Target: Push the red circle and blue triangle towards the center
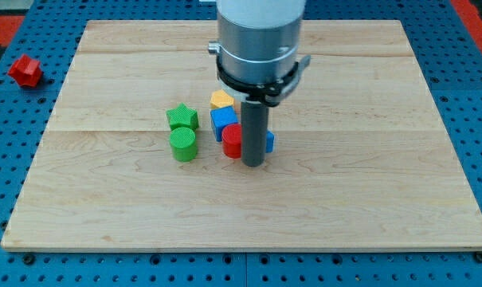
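Tip [253, 164] down on board [368, 199] just right of centre frame, touching right side of red circle [232, 141], blue triangle [269, 142] mostly hidden behind rod, only a sliver showing at its right; no jaws on this rig, plain rod, nothing held. Risk: cluster too tight, so any shove likely drags blue cube [222, 121], maybe yellow block [221, 99] behind it, or knocks red into green cylinder [183, 144] and green star [182, 117] at left. No containers in view; stray red block [25, 70] off board, upper left.
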`<state>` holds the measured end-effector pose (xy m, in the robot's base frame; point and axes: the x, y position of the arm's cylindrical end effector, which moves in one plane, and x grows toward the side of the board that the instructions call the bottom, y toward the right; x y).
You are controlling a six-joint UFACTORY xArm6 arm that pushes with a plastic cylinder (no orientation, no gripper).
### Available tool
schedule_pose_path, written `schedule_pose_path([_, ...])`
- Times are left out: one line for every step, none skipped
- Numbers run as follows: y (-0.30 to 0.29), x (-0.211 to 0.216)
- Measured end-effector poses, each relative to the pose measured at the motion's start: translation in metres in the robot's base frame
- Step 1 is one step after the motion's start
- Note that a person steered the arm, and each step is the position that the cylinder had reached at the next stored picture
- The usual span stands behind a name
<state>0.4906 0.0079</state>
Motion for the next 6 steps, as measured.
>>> schedule_pose_path([-0.001,-0.013])
schedule_pose_path([0.004,0.013])
schedule_pose_path([0.058,0.024])
schedule_pose_path([0.135,-0.010])
schedule_pose_path([0.173,-0.109])
schedule_pose_path([0.137,-0.197])
